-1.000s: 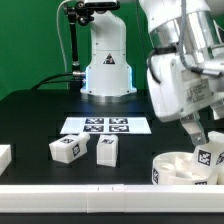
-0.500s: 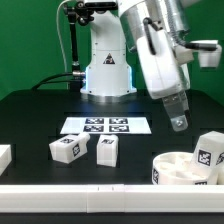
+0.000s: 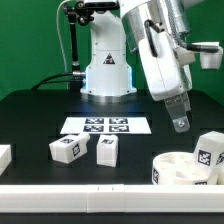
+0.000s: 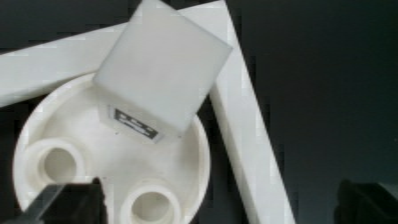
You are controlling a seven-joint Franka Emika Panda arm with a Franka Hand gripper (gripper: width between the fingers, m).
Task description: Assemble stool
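We see the arm's two-finger gripper [image 3: 179, 121] hanging in the air at about two o'clock from the middle of the exterior view, above the black table [image 3: 35, 115] and touching nothing. In the wrist view its two dark fingertips [image 4: 71, 197] stand well apart with only the scene below showing between them, so we read the hand as spread and empty. The round shallow white plastic seat [image 3: 178, 170] lies on the table at about four o'clock in the exterior view, with a black-and-white square tag on its outer wall. One blocky white tagged leg [image 3: 210, 150] stands at the seat's three o'clock side, rising above the rim. The wrist view shows this leg [image 4: 169, 55] leaning over the seat [image 4: 80, 125], its tag near its lower end, beside two round holes [image 4: 54, 160] in the seat's floor. We cannot tell whether the leg sits in a socket. Two more small white tagged legs [image 3: 66, 148] [image 3: 106, 150] lie near each other on the table at about eight o'clock from the centre, well apart from the seat. The marker board [image 3: 105, 125] lies at twelve o'clock from them, near the white robot base [image 3: 107, 70]. A long white border rail [image 3: 90, 196] runs along the six o'clock edge, and it passes just beside the seat in the wrist view [image 4: 246, 130].
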